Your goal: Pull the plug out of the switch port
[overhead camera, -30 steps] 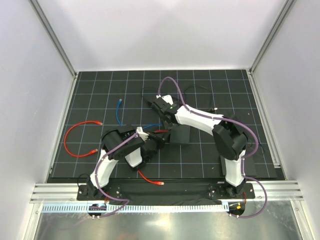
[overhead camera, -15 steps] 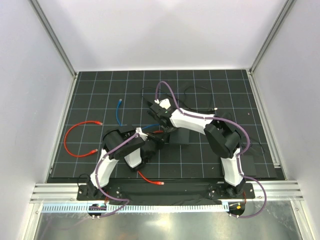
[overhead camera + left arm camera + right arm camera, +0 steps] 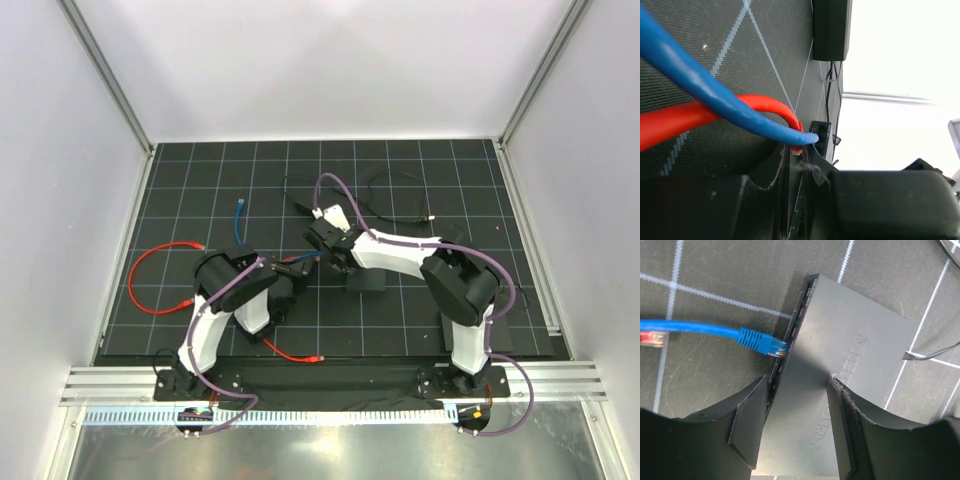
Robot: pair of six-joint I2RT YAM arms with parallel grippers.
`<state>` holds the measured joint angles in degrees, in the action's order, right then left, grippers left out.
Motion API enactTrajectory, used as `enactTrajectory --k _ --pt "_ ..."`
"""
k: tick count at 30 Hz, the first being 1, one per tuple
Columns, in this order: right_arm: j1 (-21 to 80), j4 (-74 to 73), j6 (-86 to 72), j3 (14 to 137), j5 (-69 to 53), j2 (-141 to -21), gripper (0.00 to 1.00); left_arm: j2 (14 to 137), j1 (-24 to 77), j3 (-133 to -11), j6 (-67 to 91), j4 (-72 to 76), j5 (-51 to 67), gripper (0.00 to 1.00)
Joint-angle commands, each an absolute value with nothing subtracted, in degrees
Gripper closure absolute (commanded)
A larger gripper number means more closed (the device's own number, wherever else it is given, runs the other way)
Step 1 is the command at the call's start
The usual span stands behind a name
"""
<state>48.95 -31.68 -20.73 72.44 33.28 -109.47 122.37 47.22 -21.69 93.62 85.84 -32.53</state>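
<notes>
top view, arms: your left gripper (image 3: 288,272) sits low on the grid mat (image 3: 420,170), just left of your right gripper (image 3: 333,258), which is down at the left edge of the switch (image 3: 368,275).
top view, switch: lies flat near the middle of the mat, partly hidden under your right forearm.
top view, cables: a blue cable (image 3: 237,222) comes in from the far left toward the two grippers, and a short bit of red cable (image 3: 298,260) shows between them.
left wrist, grip: your fingers (image 3: 705,210) are almost together, just a slit between them. the red cable (image 3: 755,102) curls down and its plug end goes into that slit, so it looks pinched.
left wrist, blue cable: the blue cable (image 3: 700,85) crosses over the red one and isn't in your fingers.
right wrist, switch: the switch (image 3: 850,360) fills the middle, flat on the mat, with the socket row along its left edge.
right wrist, plug: the blue plug (image 3: 757,340) has its tip in one of those sockets, cable (image 3: 690,328) trailing off left.
right wrist, grip: your right gripper (image 3: 796,390) has its jaws standing apart, one finger (image 3: 747,425) beside the socket edge and the other over the top face. it's not clamped on anything, and i can't tell if it touches the lid.
right wrist, extras: the red plug (image 3: 650,337) is at the far left edge beside the blue cable, well clear of the switch. a thin black cord (image 3: 930,354) runs off the right side.
</notes>
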Motion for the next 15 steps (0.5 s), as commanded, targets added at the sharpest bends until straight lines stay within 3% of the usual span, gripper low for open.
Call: enactTrajectory --k 1,10,15 --pt "48.6 -27.4 -17.4 70.3 30.0 -105.2 0.42 122.3 47.5 -21.2 87.2 87.5 -32.2 1.00" --pt "48.6 -21.2 -17.3 67.0 31.6 -94.8 0.33 105.0 47.7 -15.1 80.6 82.5 -25.4 1.00" --pt "48.0 -14.3 -17.8 58.6 34.1 -87.2 0.32 87.5 45.3 -16.3 70.6 61.7 -20.0 1.00"
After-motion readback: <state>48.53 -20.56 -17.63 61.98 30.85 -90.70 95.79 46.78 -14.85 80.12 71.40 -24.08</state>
